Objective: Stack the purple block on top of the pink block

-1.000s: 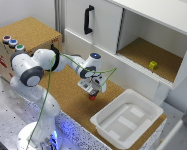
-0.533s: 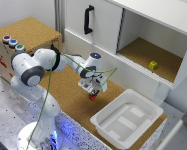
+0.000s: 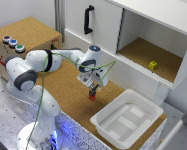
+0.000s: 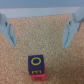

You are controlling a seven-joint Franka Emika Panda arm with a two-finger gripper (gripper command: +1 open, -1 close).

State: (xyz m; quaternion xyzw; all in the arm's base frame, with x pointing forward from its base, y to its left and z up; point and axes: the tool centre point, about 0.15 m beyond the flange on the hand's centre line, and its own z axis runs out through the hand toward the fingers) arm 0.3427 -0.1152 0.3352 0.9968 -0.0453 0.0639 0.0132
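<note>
cork-brown counter [image 3: 68,95] fills the middle of the scene, backed by white cabinetry [image 3: 108,30] with a black handle [image 3: 87,19] and an open shelf [image 3: 145,55] on the exterior view's right, where a small yellow-green cube [image 3: 153,65] sits. white arm [image 3: 48,62] reaches across the counter from its base at the exterior view's left. a white bin [image 3: 127,120] rests on the counter's near corner, just beside the arm's working spot. a wooden box [image 3: 25,37] at the exterior view's left carries three coloured buttons [image 3: 13,43].

the claw [image 3: 93,89] hangs over the counter with its two fingers [image 4: 9,27] spread wide — nothing between them. below it, the purple block [image 4: 36,62] sits on top of the pink block [image 4: 37,76], the two touching in a small stack on the cork; the purple face shows a yellow "o". the fingers stand apart from the stack.
</note>
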